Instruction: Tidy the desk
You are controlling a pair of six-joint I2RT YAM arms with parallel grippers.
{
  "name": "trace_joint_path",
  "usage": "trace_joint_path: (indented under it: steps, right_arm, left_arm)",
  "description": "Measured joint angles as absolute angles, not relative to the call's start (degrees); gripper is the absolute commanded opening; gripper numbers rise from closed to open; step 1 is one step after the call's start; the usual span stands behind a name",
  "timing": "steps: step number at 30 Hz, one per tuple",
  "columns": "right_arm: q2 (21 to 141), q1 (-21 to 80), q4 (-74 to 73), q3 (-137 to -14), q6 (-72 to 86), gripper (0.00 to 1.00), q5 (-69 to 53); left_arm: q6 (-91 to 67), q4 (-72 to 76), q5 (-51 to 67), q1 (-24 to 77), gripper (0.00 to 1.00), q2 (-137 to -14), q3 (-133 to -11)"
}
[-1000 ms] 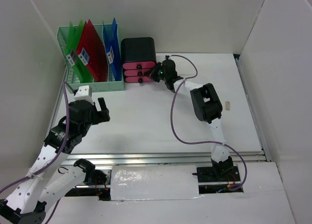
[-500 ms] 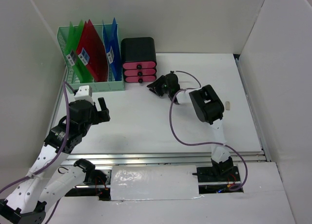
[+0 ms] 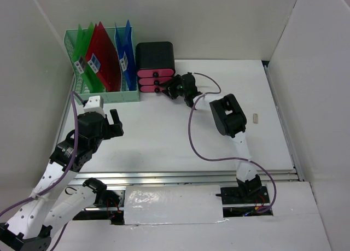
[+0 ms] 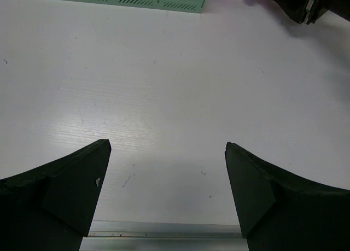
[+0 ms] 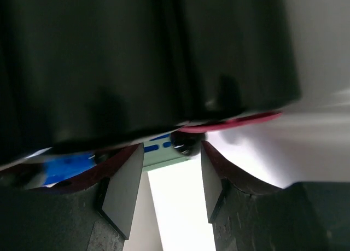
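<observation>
Table (image 3: 158, 139): white, flat, walled on three sides, metal rail (image 3: 180, 177) along near edge.
Left gripper (image 4: 167, 152): released, fingers spread wide, hanging over bare left part of table, grasping nothing.
Right gripper (image 5: 170, 174): partly parted, nothing between fingers, tips close to pink fronts of drawer box (image 3: 155, 55); contact cannot be told.
Drawer box: black, at back of table, just beside green file rack (image 3: 107, 96).
Rack contents: green, red, blue folders, upright.
Small beige block (image 3: 255, 118): on table, right of right arm.
</observation>
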State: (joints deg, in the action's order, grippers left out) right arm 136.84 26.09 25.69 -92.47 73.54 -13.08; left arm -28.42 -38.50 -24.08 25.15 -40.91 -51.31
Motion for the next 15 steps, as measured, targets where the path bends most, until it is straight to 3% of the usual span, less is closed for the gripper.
trace_joint_path:
  steps: [15]
  right_arm:
    - [140.77,26.17,19.57,-97.43,76.49,0.55,-14.2]
  left_arm:
    - [-28.4,-38.5,-23.68,25.15,0.99,-40.91,-51.31]
